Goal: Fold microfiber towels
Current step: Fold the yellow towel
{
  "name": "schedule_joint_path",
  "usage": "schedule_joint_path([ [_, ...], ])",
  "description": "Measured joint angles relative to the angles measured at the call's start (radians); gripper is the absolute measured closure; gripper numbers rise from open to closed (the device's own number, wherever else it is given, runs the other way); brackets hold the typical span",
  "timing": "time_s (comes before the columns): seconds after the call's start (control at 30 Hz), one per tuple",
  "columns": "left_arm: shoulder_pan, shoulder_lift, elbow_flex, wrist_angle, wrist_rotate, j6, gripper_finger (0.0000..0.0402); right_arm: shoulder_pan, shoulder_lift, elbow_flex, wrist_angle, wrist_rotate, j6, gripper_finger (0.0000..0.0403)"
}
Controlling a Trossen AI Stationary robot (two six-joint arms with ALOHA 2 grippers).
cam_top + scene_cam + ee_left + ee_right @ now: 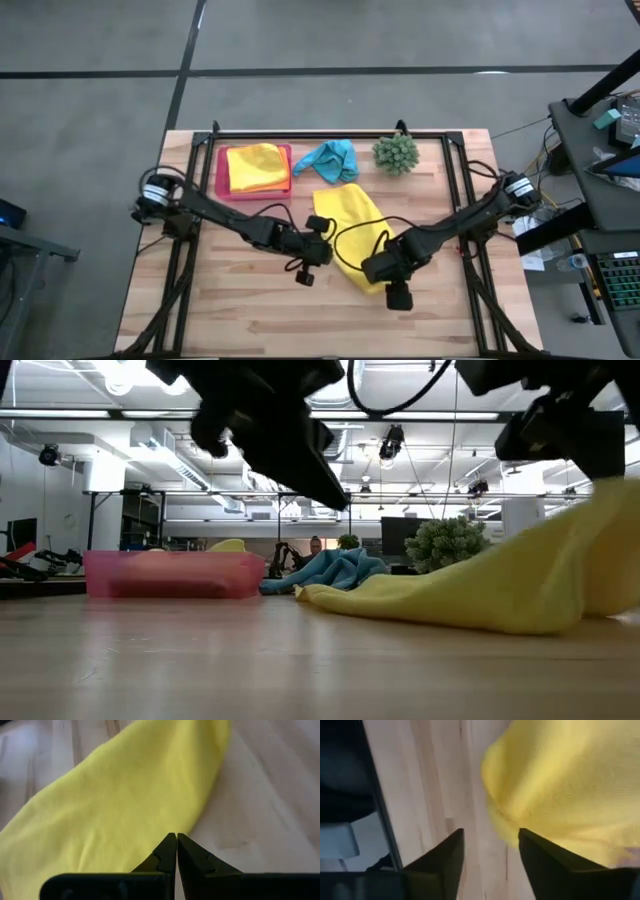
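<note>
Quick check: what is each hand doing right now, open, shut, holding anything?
Left hand: shut, holding nothing, beside the soft yellow microfiber towel.
Right hand: open, empty, at that towel's edge.

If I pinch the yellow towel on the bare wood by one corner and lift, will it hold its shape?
Probably not. The yellow towel lies in soft humps and folds, so it looks floppy and would likely hang and stretch. It seems light. On the smooth table, pushed, it would probably bunch up instead of sliding whole.
</note>
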Motion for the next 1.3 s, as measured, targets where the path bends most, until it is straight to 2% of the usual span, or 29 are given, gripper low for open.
schedule_joint_path([
  [0.17, 0.033, 0.067, 0.000, 0.107, -0.009, 0.035, 0.0401, 0.026, -0.056, 0.002, 0.001, 0.028, 0.020, 0.0189],
  [0.27, 0.065, 0.102, 0.000, 0.161, -0.015, 0.052, 0.0401, 0.040, -0.095, 0.001, 0.001, 0.169, 0.024, 0.0180],
  [0.37, 0.100, 0.150, 0.000, 0.215, -0.016, 0.053, 0.0401, 0.052, -0.136, -0.013, 0.004, 0.299, 0.018, 0.0181],
  [0.5, 0.130, 0.219, 0.004, 0.242, -0.018, 0.053, 0.0401, 0.057, -0.190, -0.061, 0.078, 0.413, -0.005, 0.0192],
  [0.67, 0.139, 0.256, 0.006, 0.233, -0.018, 0.040, 0.0401, 0.046, -0.258, -0.178, 0.285, 0.482, -0.110, 0.0206],
  [0.87, 0.132, 0.239, 0.006, 0.108, 0.024, -0.033, 0.0401, -0.006, -0.329, -0.358, 0.549, 0.503, -0.170, 0.0220],
  [1.07, 0.113, 0.221, 0.008, -0.060, 0.113, -0.106, 0.0401, -0.085, -0.347, -0.494, 0.770, 0.504, -0.169, 0.0227],
  [1.2, 0.094, 0.187, 0.005, -0.171, 0.217, -0.105, 0.0401, -0.146, -0.318, -0.529, 0.823, 0.559, -0.112, 0.0227],
  [1.3, 0.081, 0.144, -0.001, -0.238, 0.248, -0.106, 0.0402, -0.189, -0.276, -0.540, 0.829, 0.607, -0.063, 0.0230],
])
